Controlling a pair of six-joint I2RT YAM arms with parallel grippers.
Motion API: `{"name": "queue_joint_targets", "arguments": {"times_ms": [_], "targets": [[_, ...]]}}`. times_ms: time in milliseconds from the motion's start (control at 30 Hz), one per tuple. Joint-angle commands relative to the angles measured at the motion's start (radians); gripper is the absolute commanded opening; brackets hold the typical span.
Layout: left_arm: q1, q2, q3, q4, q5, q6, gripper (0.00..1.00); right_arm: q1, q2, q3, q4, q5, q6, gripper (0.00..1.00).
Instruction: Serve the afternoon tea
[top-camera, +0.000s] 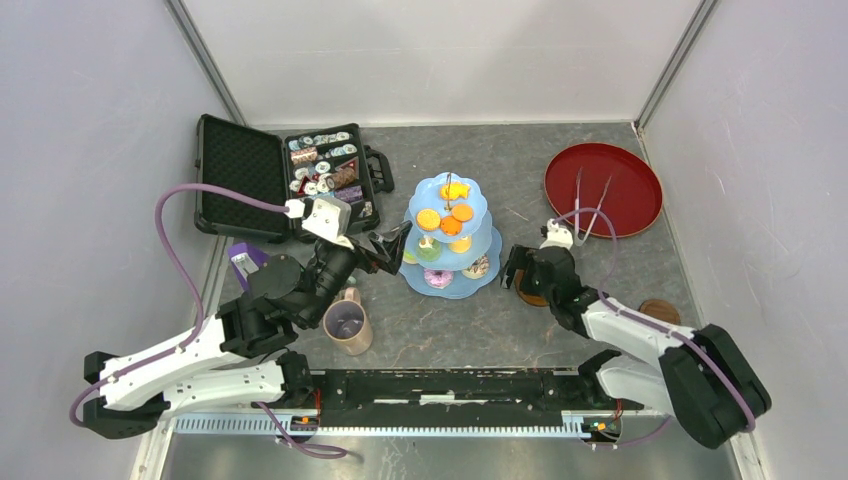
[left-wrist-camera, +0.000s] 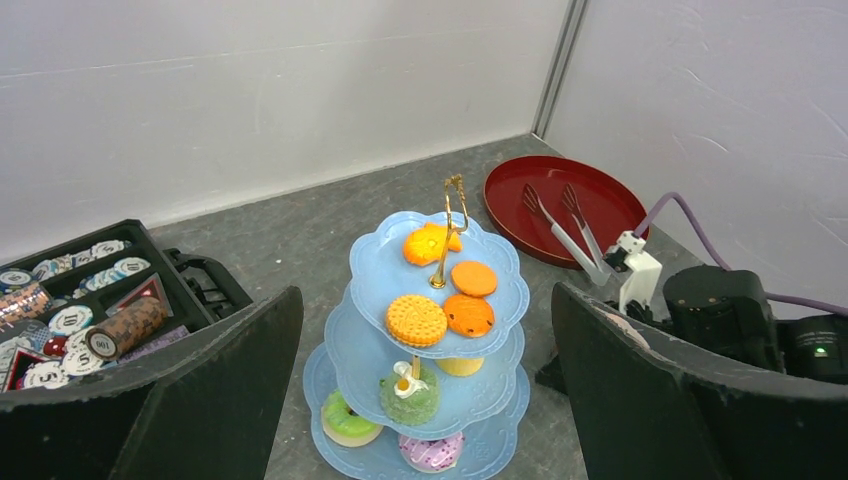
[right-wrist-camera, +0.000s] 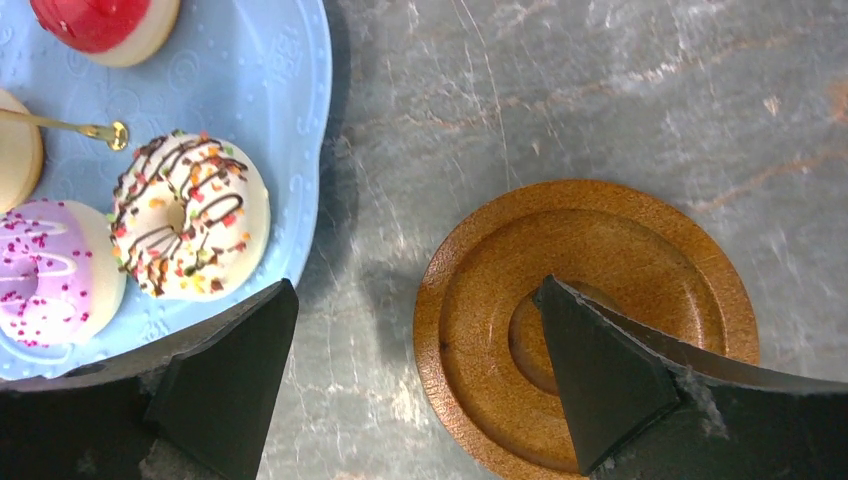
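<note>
The pale-blue three-tier cake stand (top-camera: 450, 235) stands mid-table with orange biscuits (left-wrist-camera: 416, 319) on top, and cakes and donuts (left-wrist-camera: 348, 418) on the lower tiers. My left gripper (top-camera: 398, 248) is open at the stand's left side; in the left wrist view the stand (left-wrist-camera: 380, 270) sits ahead between the spread fingers (left-wrist-camera: 220, 380). My right gripper (right-wrist-camera: 415, 290) hangs open just right of the stand. One finger is over a brown coaster (right-wrist-camera: 480, 330); the other is by the bottom tier beside a white donut (right-wrist-camera: 190, 230). A tan mug (top-camera: 347, 325) stands near the left arm.
An open black case of poker chips (top-camera: 285, 175) lies at the back left. A round dark-red tray (top-camera: 603, 188) with tongs on it sits at the back right. A second coaster (top-camera: 660, 310) lies by the right arm. A purple object (top-camera: 245, 262) is left of the mug.
</note>
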Motion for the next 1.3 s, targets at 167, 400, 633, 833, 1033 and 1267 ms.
{"name": "queue_joint_targets", "arguments": {"times_ms": [167, 400, 633, 833, 1033, 1267], "targets": [[-0.008, -0.014, 0.000, 0.055, -0.026, 0.044, 1.00, 0.004, 0.147, 0.093, 0.074, 0.015, -0.067, 0.98], [-0.010, -0.018, 0.003, 0.053, -0.018, 0.033, 1.00, 0.073, 0.017, 0.170, -0.052, 0.000, -0.189, 0.98], [-0.010, -0.035, 0.006, 0.048, -0.019, 0.034, 1.00, 0.234, -0.154, 0.205, -0.201, -0.014, -0.206, 0.98], [-0.010, -0.059, -0.004, 0.066, -0.082, 0.051, 1.00, 0.573, -0.156, 0.203, -0.093, -0.035, -0.204, 0.98], [-0.009, -0.117, -0.039, 0.121, -0.199, 0.053, 1.00, 0.791, 0.135, 0.513, -0.171, 0.132, -0.039, 0.98], [-0.009, -0.190, -0.070, 0.172, -0.254, 0.071, 1.00, 0.819, 0.448, 0.727, -0.052, 0.047, 0.207, 0.98]]}}
